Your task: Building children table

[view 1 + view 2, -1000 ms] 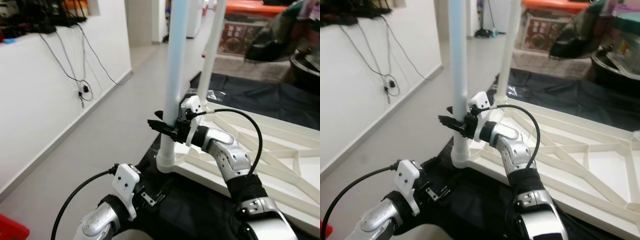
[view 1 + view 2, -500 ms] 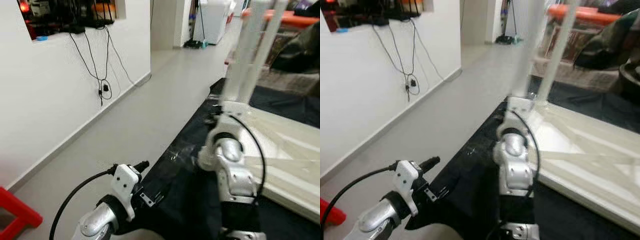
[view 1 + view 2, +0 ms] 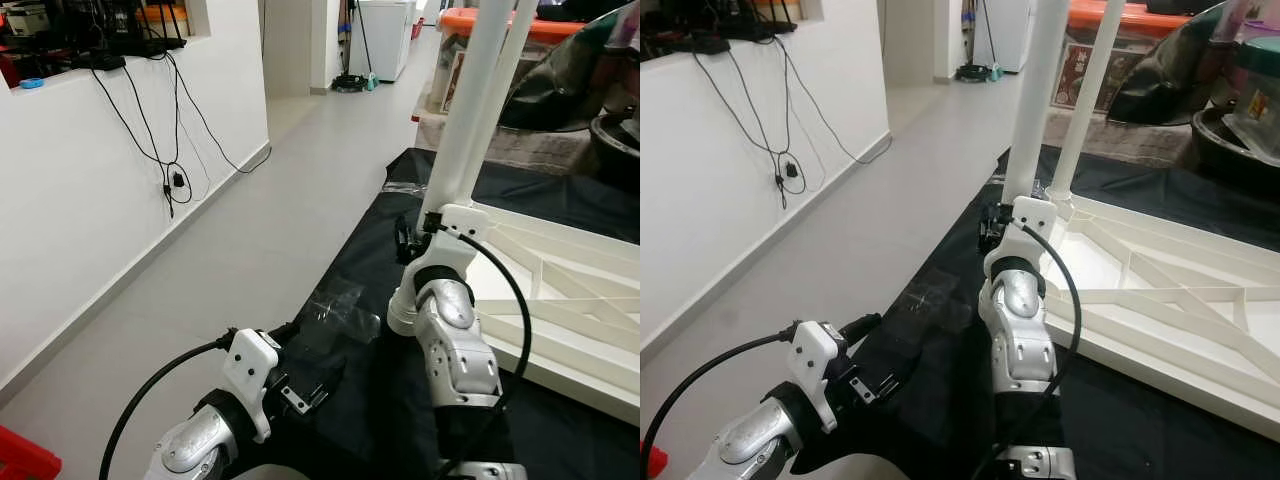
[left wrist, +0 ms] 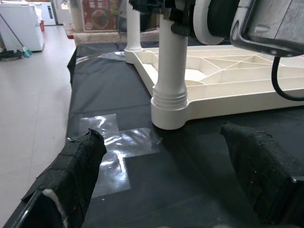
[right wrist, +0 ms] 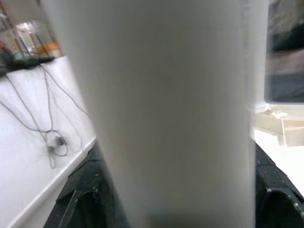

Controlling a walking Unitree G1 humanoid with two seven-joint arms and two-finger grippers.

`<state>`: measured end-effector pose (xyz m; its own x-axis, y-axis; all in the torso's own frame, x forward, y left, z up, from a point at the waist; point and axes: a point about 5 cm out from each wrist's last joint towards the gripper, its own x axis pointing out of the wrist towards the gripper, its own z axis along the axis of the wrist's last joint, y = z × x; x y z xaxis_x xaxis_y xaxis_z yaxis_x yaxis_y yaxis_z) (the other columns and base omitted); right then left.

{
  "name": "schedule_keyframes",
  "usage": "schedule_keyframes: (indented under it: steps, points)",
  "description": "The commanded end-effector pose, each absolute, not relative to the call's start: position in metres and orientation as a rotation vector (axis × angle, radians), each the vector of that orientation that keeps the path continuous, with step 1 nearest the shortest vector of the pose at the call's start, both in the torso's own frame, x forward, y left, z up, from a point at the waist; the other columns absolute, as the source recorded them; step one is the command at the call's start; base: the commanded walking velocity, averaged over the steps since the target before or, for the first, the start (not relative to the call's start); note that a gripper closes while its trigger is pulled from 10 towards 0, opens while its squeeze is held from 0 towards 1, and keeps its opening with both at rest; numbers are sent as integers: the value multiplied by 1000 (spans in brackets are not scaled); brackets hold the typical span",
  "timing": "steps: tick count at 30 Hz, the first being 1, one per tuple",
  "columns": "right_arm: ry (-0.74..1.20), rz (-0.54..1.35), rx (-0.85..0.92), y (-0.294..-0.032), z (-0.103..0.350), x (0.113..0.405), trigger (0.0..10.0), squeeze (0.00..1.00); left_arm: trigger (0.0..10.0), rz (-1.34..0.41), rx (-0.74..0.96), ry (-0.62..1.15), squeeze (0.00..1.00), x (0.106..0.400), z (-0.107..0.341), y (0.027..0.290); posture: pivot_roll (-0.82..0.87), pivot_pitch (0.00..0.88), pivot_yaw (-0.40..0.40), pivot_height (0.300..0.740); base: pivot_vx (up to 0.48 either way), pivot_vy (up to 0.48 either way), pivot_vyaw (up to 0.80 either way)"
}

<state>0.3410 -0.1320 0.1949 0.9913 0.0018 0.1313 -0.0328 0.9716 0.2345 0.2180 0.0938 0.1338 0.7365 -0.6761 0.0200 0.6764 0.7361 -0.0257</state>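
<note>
**At the near corner socket: right gripper on the upright leg, left gripper hanging back**

Nearest the head camera, the left gripper hovers low over the black mat, fingers spread wide with nothing between them. In its wrist view the 2 padded fingertips frame the base of the near table leg, which lies straight ahead of it, well apart, past a patch of clear tape on the mat.

Further out, the right gripper sits against that same leg, low on the shaft, just above the collar where the leg enters the corner of the upturned white tabletop. The right wrist view has the leg shaft right up against the lens, with dark finger pads to either side. Looks like the fingers flank or clasp the leg, but actual closure cannot be told from these pictures.

Key relation: the leg's long axis is vertical and the right gripper's fingers cross it horizontally. Right arm is clearly the nearer one; left is only nearby.

Beyond the gripped leg, a 2nd leg stands upright at the next corner, just behind it. The ribbed underside of the tabletop runs away on the gripper's right side.

Room: open floor on the left side of the mat, wall with cables farther off. My read: any twist or press on the leg has free space on the floor side, less on the tabletop side.
</note>
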Motion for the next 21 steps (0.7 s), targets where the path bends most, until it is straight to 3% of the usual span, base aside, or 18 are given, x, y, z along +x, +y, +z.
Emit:
schedule_keyframes:
  steps: [1,2,5,7,9,11,12,21]
  points:
    - [-87,349,321,-114,190,343,10000,0,10000,-745,-21,-2,0,219,132,93,125,30,-6,740,0,0,0]
    - [-87,349,321,-114,190,343,10000,0,10000,-745,-21,-2,0,219,132,93,125,30,-6,740,0,0,0]
    - [-31,754,264,-123,192,337,10000,0,10000,-746,-21,-3,0,220,131,93,125,29,-8,740,0,0,0]
    - [-31,754,264,-123,192,337,10000,0,10000,-746,-21,-3,0,220,131,93,125,29,-8,740,0,0,0]
    - [-2,994,227,-132,196,333,10000,0,10000,-745,-20,-5,0,220,132,92,131,28,-14,740,0,0,0]
    - [-2,994,227,-132,196,333,10000,0,10000,-745,-20,-5,0,220,132,92,131,28,-14,740,0,0,0]
    - [32,1176,173,-135,198,329,10000,0,10000,-741,-19,-7,0,220,132,93,142,30,-18,740,0,0,0]
    - [66,1391,102,-127,196,328,10000,0,10000,-733,-18,-7,0,219,133,94,153,36,-19,740,0,0,0]
